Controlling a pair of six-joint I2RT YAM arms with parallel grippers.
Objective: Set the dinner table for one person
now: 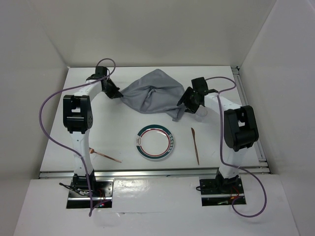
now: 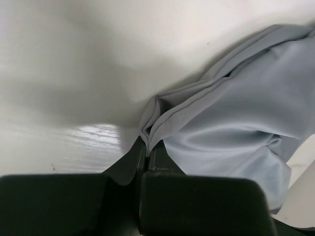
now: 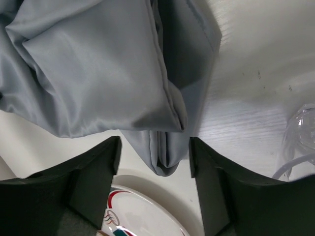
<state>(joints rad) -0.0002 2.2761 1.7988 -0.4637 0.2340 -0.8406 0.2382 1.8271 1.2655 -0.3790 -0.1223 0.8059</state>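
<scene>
Cloth (image 1: pixel 150 93) clamped in left hand (image 2: pixel 146 155); right hand (image 3: pixel 153 145) apart; plate (image 1: pixel 170 147) rim marks illegible.

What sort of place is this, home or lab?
Most likely a lab test cell: plain white walls box in the white tabletop, left arm and right arm are bolted at its near edge, and a plate and grey cloth lie staged.

No legible text, label, brand or number appears in any view. The plate (image 1: pixel 154 142) carries small dark marks on its banded rim, too small to read.
</scene>
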